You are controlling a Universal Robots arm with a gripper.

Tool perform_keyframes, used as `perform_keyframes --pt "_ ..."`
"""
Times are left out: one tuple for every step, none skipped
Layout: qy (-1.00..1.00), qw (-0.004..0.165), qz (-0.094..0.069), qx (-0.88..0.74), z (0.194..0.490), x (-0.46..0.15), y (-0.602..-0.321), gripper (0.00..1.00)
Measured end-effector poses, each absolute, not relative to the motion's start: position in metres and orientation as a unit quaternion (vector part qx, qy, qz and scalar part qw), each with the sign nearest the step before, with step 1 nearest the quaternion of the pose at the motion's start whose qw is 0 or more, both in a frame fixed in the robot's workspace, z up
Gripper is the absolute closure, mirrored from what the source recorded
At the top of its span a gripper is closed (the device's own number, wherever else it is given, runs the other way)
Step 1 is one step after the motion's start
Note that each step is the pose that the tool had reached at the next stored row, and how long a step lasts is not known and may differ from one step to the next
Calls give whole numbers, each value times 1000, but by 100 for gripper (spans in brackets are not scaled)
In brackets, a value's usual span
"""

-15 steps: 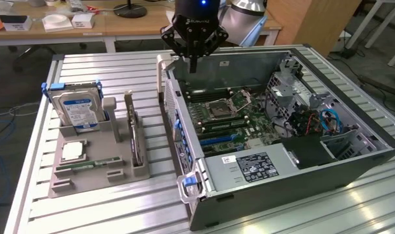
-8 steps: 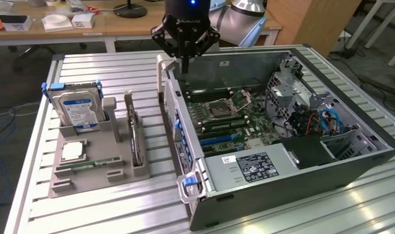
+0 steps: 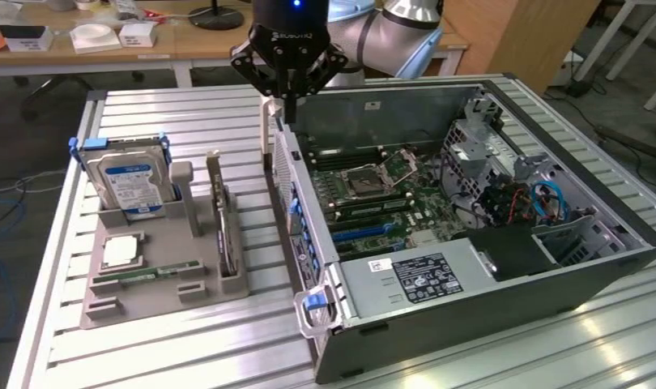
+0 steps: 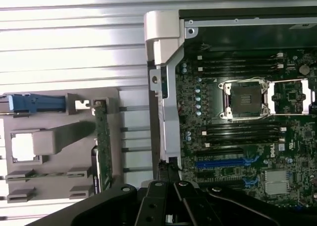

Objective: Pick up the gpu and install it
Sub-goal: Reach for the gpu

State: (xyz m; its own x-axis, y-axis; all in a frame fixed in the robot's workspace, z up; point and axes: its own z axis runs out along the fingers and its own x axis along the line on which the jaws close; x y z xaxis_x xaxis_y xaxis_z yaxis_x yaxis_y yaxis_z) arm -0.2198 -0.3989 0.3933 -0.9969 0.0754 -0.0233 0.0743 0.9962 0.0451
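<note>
Aluminium bench (image 3: 166,113), open computer case (image 3: 490,320), your gpu (image 3: 222,215) parked outside it.
Beside the case, on the exterior view's left, you have the grey holder (image 3: 172,243); the gpu stands on edge in it, along the side nearest the case. Your claw (image 3: 289,113) hangs above the case wall facing the holder, pressed together and pinching nothing.

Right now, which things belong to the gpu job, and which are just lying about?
Job: gpu, on edge in the tray; gripper over the open computer case.
Lying about: hard drive, memory stick, processor chip.
</note>
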Motion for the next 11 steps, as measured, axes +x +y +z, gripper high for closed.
perform_keyframes --pt "999 12 22 37 393 -223 -399 90" --pt "999 12 22 37 393 -225 -399 90" --pt "999 12 22 37 393 -228 -399 90" --pt "999 12 22 37 393 -231 -399 90" --pt "999 12 22 37 393 -234 -399 90" --pt "999 13 22 37 393 -236 -399 90" --pt "999 12 22 37 393 -239 -399 90" --pt "999 13 22 37 393 -242 -399 90" --pt "999 13 22 37 393 -244 -399 90" --pt "999 13 22 37 393 -247 -399 90" --pt "999 12 22 37 393 -249 -399 90"
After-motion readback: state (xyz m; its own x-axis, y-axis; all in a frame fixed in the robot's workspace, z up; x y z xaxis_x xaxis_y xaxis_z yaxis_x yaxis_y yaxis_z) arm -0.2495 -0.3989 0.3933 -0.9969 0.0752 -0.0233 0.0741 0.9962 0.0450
